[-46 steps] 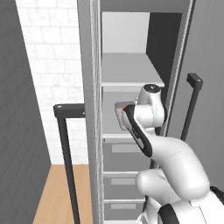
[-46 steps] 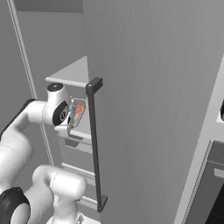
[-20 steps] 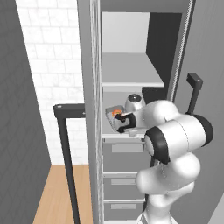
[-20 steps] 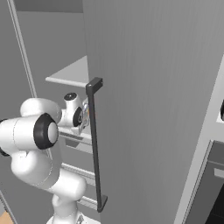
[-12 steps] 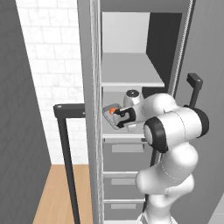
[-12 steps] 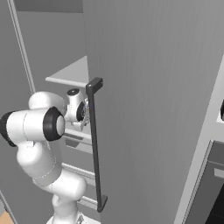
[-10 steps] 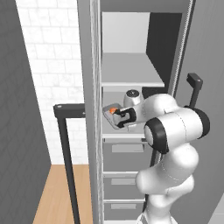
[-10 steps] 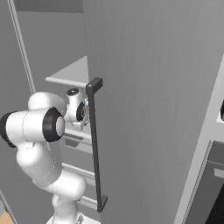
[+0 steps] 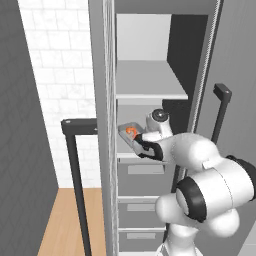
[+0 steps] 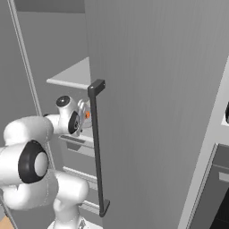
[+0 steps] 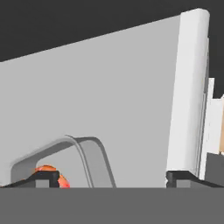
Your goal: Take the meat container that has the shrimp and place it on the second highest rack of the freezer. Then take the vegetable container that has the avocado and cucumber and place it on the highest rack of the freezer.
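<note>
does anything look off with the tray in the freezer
Nothing stands out. The tray with the shrimp sits on the second shelf of the freezer, near its front edge, and nothing has spilled. The pincer stands open at the tray's rim.

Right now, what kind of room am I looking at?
Most likely a kitchen, computer-rendered: a tall freezer with white shelves stands open, a tray holding a shrimp sits on one shelf, and white tiles line the wall.
</note>
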Controlling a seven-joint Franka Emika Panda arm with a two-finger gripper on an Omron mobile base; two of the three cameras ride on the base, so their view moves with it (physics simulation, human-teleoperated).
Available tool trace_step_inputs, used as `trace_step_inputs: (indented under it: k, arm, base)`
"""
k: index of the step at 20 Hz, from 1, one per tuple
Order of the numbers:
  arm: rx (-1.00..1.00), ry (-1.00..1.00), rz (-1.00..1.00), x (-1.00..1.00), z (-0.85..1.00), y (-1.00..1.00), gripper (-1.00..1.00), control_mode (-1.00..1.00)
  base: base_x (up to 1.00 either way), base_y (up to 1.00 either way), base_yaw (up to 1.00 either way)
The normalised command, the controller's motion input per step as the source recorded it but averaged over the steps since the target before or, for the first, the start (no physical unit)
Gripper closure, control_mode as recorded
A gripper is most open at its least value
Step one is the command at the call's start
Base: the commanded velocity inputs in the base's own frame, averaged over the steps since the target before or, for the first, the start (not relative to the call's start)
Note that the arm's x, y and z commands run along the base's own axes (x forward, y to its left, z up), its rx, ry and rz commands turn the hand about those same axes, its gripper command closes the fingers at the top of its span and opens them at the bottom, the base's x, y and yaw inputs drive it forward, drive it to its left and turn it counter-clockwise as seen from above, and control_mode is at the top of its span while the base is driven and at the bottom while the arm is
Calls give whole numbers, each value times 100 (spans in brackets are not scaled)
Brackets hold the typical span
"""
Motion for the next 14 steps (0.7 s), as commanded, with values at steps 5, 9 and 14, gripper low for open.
trace_step_inputs:
  k: [5,9,14]
  arm:
    - [14,-3,1,-80,100,0,-100,-100]
    - [13,23,6,-64,100,7,-100,-100]
    - [3,43,9,-59,100,22,-100,-100]
  base:
    - [0,0,0]
    - [0,0,0]
    - [0,0,0]
